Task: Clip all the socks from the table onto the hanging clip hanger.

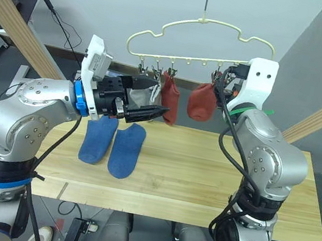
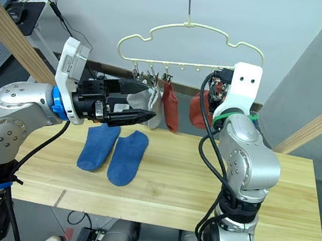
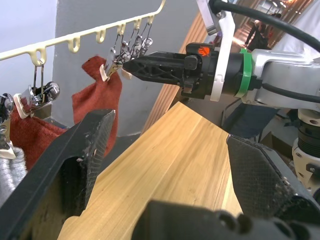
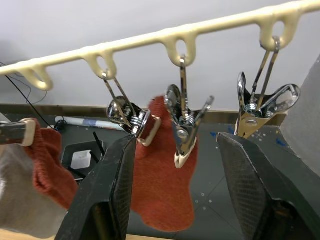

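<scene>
both arms rise in front of the head camera. left gripper [image 1: 152,101] is held up over the table [image 1: 212,185], pointing toward the clip hanger [image 1: 202,41], its jaws apart with nothing between them; the left wrist view shows bare wood between the two fingers [image 3: 75,165].

right gripper [image 4: 175,190] is raised to the hanger's right end, among the clips there, jaws apart and empty. in the right wrist view three metal clips [image 4: 182,127] dangle from the hanger's loops just ahead of the fingers, two of them holding a rust-red sock.

two blue socks [image 1: 112,143] lie flat on the table side by side, touching, toes toward the robot, on the left half of the board.

four socks already hang from the hanger. two rust-red socks: one [image 1: 170,105] near the middle of the row, the other [image 1: 202,101] further right, just beside the right gripper. two grey socks [image 2: 152,108] hang at the left end, partly hidden behind the left gripper, next to the middle red one.

hanger hangs by its hook [image 1: 206,1] above the far edge of the table, in front of a pale wall.
</scene>
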You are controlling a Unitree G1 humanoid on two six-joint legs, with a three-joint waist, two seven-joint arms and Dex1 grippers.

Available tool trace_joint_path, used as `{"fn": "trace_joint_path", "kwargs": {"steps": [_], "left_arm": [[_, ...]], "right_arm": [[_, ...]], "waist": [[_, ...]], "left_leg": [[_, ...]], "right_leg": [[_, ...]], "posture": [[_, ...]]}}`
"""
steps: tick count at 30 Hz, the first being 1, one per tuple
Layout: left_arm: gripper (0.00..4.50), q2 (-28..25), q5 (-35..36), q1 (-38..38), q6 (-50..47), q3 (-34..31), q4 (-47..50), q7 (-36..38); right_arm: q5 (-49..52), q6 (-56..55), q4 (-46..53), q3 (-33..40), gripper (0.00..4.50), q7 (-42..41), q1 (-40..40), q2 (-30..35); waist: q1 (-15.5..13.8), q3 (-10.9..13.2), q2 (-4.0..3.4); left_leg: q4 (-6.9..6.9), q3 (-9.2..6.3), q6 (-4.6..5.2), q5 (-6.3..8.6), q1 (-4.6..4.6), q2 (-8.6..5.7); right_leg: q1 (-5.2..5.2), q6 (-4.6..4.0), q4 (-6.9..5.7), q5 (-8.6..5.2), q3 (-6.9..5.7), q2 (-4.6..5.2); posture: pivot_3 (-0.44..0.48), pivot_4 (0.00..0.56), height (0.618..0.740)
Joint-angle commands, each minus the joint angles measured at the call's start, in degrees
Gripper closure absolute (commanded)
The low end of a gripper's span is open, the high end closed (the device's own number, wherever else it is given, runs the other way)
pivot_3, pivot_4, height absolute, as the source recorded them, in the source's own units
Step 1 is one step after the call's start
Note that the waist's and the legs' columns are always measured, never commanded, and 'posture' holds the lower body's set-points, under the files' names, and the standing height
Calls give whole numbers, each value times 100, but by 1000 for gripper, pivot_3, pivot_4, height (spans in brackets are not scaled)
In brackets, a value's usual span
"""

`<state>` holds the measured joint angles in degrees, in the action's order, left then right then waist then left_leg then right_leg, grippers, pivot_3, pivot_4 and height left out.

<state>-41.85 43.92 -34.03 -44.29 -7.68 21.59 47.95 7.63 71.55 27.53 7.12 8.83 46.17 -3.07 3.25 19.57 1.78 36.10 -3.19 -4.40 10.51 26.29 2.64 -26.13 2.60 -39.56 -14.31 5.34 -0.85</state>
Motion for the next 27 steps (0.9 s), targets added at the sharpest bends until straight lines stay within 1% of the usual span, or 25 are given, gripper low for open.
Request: {"fn": "trace_joint_path", "kwargs": {"steps": [1, 2, 11, 19, 27], "left_arm": [[388, -5, 43, 6, 67, -54, 182, -31], [388, -5, 47, 8, 61, -60, 185, -40], [388, 24, 57, 15, 53, -54, 224, -139], [388, -13, 105, 103, -7, -153, 351, -263], [388, -52, 128, 163, -11, -196, 392, -355]], "right_arm": [[-72, -170, 122, -23, 1847, 14, 94, 53], [-72, -163, 125, -16, 2227, 17, 93, 56], [-50, -183, 44, 11, 2227, -12, 125, 52], [-64, -538, -400, 51, 2227, -84, 246, 201], [-85, -1090, -1052, 44, 2227, -197, 504, 386]], "waist": [[-1, 0, 0], [-1, 0, 0], [-3, 0, 0], [-13, 0, 0], [-34, 0, 0]], "left_leg": [[0, 0, 0, 0, 0, 0], [0, 0, 0, 0, 0, 0], [-1, 0, 0, 0, 0, 0], [-2, 0, 0, 0, 1, 0], [-4, 1, 0, 0, 1, 0]], "right_leg": [[0, 0, 0, 0, 0, 0], [0, 0, 1, 0, 0, 0], [0, 0, 3, 0, 1, 0], [0, 0, 3, 0, 1, 0], [0, 0, 7, 0, 1, 0]], "posture": [[1, 333, 740], [-1, 334, 740], [12, 331, 740], [36, 326, 740], [46, 325, 740]]}}
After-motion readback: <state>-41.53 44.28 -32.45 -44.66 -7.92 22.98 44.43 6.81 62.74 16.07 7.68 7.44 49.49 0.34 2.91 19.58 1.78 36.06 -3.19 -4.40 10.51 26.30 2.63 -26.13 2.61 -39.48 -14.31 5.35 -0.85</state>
